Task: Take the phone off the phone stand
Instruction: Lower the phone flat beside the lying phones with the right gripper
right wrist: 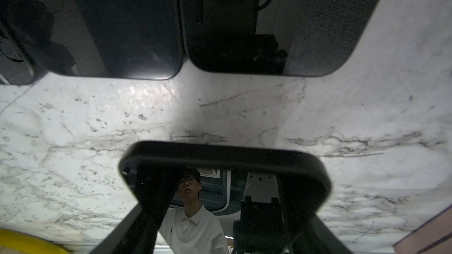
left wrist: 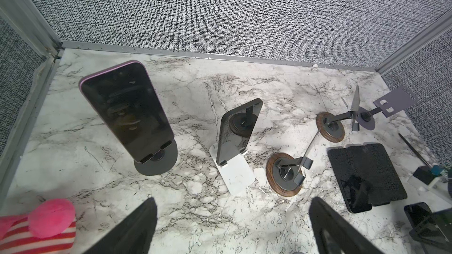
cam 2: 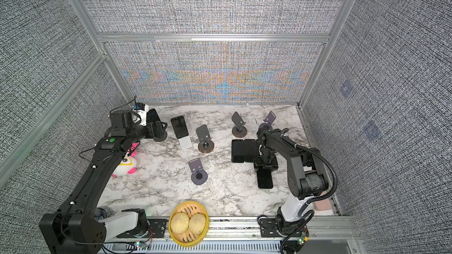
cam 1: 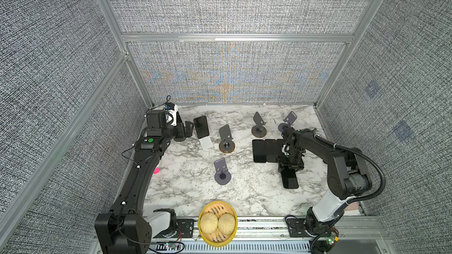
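Marble-patterned tabletop [cam 1: 244, 191], enclosed by grey woven panels [cam 1: 232, 8] in aluminium framing; at the back left, the left gripper [left wrist: 232, 230], jaws spread wide and holding nothing; just beyond it, the purple-edged phone [left wrist: 127, 113] leaning upright on a round grey stand [left wrist: 168, 159]; beside that, the dark phone [cam 1: 201, 126] leaning on a white stand [cam 1: 206, 144]. At the right, the right gripper [cam 1: 290, 166] pointing down, jaws closed across the width of a black phone [cam 1: 290, 179]; whether that phone rests on the marble or hangs just above it cannot be told; just behind it, a row of flat phones [cam 1: 265, 150], the rightmost partly covered by the arm. Further out, two wood-rimmed stands [cam 1: 227, 146] and two grey-violet stands [cam 1: 222, 169]; at the front edge, a yellow steamer basket [cam 1: 217, 242] holding two buns [cam 1: 209, 223]. Partly hidden: a plush toy [cam 2: 126, 164], largely behind the left arm; a pale pink object [cam 2: 322, 205] at the front right corner, cut off and not identifiable.
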`<control>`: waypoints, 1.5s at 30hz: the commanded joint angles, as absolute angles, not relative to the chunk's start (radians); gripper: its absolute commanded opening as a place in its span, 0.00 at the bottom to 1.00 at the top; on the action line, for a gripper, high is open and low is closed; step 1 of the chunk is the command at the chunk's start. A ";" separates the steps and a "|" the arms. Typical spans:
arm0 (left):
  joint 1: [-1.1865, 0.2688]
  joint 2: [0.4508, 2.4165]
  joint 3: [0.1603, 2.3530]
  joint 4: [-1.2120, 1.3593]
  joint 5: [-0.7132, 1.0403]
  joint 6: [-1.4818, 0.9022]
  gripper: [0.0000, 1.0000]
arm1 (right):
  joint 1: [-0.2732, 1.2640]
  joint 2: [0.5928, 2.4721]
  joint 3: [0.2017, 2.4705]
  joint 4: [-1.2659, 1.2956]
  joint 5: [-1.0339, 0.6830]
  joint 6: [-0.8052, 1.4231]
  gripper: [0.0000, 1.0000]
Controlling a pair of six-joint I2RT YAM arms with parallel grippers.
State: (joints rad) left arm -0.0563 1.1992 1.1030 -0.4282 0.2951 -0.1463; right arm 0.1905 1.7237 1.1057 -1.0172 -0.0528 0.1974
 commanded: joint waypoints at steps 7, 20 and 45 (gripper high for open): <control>-0.054 1.184 1.111 -0.422 0.306 -0.137 0.98 | 0.163 1.781 1.146 -1.054 -0.059 0.150 0.47; -0.054 1.176 1.109 -0.419 0.304 -0.137 0.98 | 0.140 1.863 1.165 -1.100 -0.060 0.144 0.49; -0.054 1.181 1.109 -0.419 0.306 -0.137 0.98 | 0.116 1.924 1.186 -1.062 -0.118 0.103 0.59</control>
State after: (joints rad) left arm -0.0563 1.1816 1.1030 -0.4282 0.2977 -0.1463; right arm 0.1165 1.9137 1.1896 -1.1130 -0.0589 0.1295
